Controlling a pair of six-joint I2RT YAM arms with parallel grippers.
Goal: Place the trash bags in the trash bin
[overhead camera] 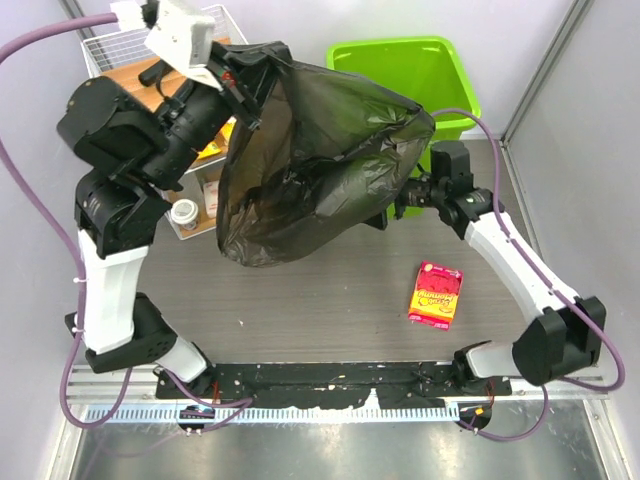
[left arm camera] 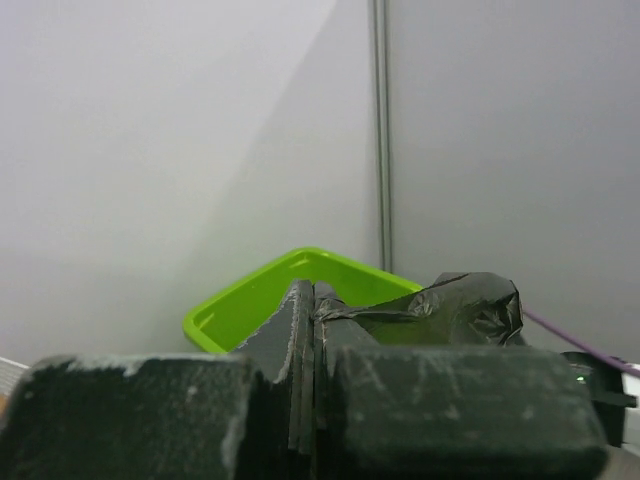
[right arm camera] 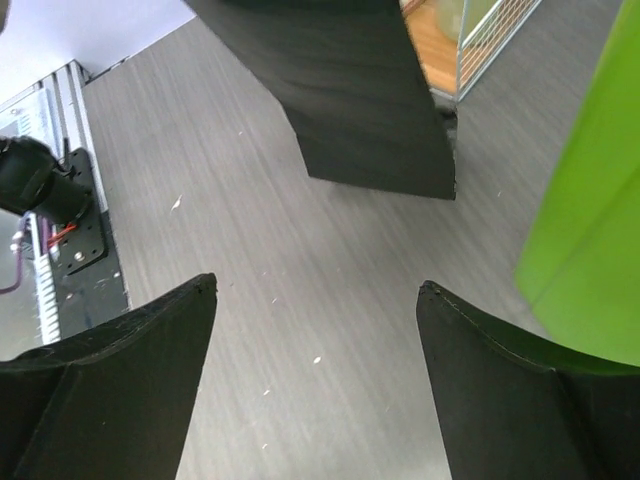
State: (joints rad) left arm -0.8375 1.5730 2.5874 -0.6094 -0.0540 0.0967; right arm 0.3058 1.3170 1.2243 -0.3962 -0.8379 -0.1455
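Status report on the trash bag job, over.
Left gripper shut on trash bag, held aloft. Right gripper open, empty. Trash bin just beyond, nothing blocking.

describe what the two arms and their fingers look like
Both the left arm and the right arm have white shell links between bulky black joints. A purple cable loops along each. The left fingers are black blocks, scuffed and chipped grey at the edges. The right fingers are black, tapering wedges.

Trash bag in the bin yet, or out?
Out. The trash bag hangs from the shut left gripper above the table, in front of the trash bin.
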